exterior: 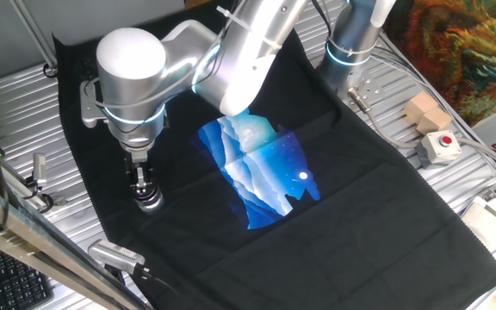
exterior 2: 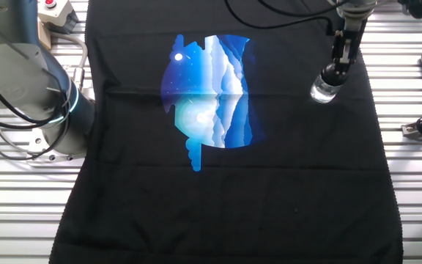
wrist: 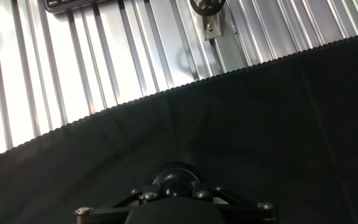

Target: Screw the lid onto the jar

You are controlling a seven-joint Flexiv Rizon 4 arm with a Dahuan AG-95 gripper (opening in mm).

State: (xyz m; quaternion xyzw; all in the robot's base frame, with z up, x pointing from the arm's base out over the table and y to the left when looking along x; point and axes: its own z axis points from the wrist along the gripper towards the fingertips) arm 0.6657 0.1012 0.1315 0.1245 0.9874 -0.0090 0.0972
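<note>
Held above the black cloth [exterior 2: 218, 198], the jar [exterior 2: 324, 91] hangs directly beneath the claw [exterior 2: 337, 67], whose fingers close on the dark lid [wrist: 176, 180] atop it.

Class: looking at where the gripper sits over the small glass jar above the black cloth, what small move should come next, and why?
Probably a slow move down. The two-finger gripper stands upright directly on the small clear glass jar, and the dark round lid sits between its fingers, so lowering should set the jar on the cloth.

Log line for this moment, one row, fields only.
phase: lid-on-jar | gripper: over jar, near black cloth edge | lid: dark cap between fingertips | jaw state: unclear
</note>
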